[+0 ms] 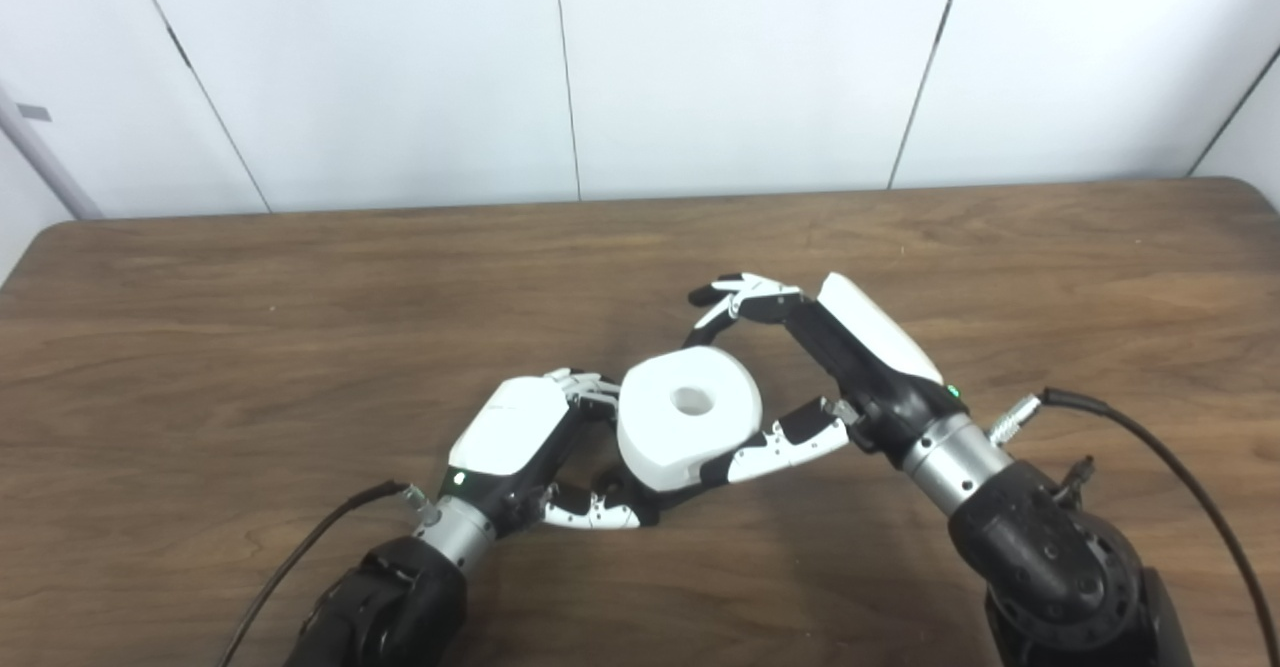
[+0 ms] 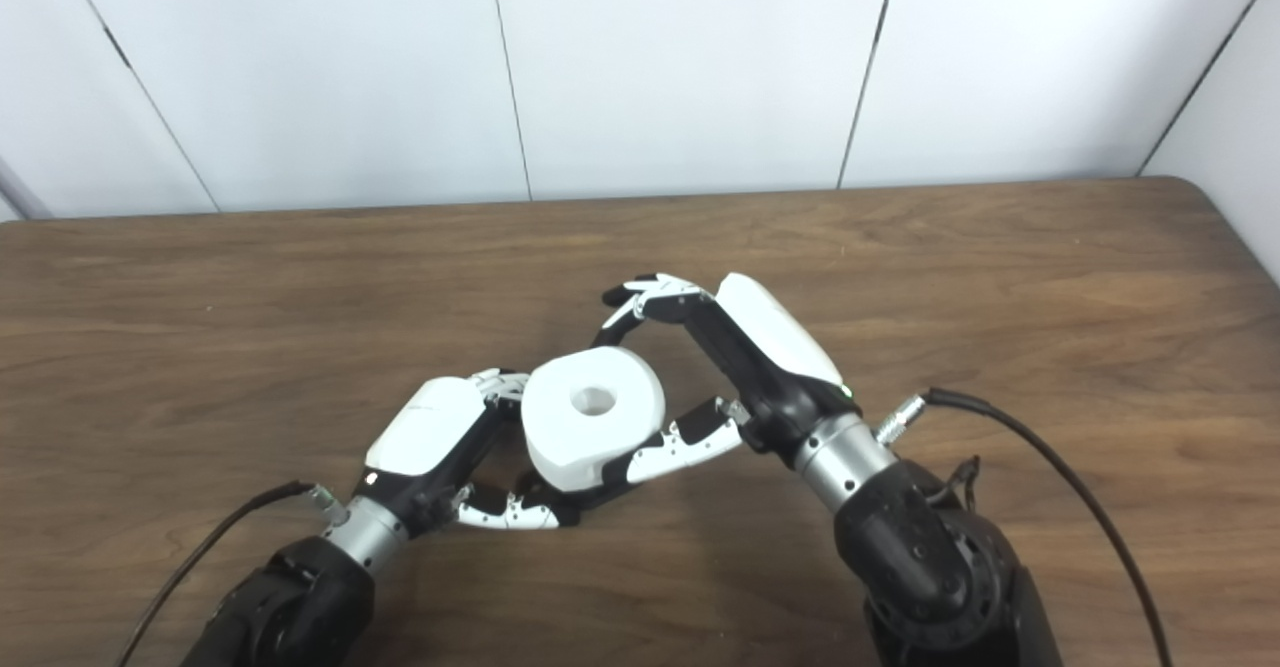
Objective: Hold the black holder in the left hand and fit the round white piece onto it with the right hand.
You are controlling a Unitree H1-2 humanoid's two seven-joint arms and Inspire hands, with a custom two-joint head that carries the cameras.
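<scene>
Roll (image 1: 688, 415): round white piece, thick and squat, smooth matte sides with softly rounded edges; sits at table centre, between both hands.
Roll axis: centre hole (image 1: 691, 401) faces up and slightly toward the camera, so the axis runs near vertical, tipped a little toward 6 o'clock; flat face on top.
Hole contents: looks pale inside; cannot tell whether anything fills it.
Holder (image 1: 628, 495): only a dark sliver shows under the roll's 7 o'clock edge, among the left fingers; shape and direction not readable.
Left hand (image 1: 530, 442): at the roll's 9 o'clock; white glossy back shell, black-and-white fingers curled in under and against the roll's lower left side; clamped there, though what exactly it grips is hidden.
Right hand (image 2: 740, 372): at the roll's 3 o'clock; thumb (image 2: 680, 447) pressed along the roll's 5 o'clock side, fingers (image 2: 645, 302) arched over at 1 o'clock, tips apart from the roll's top; cannot tell whether it grips or only steadies.
Table (image 1: 250, 327): dark brown wood grain, smooth.
Cables (image 1: 1150, 447): black, 1 trailing from each wrist.
</scene>
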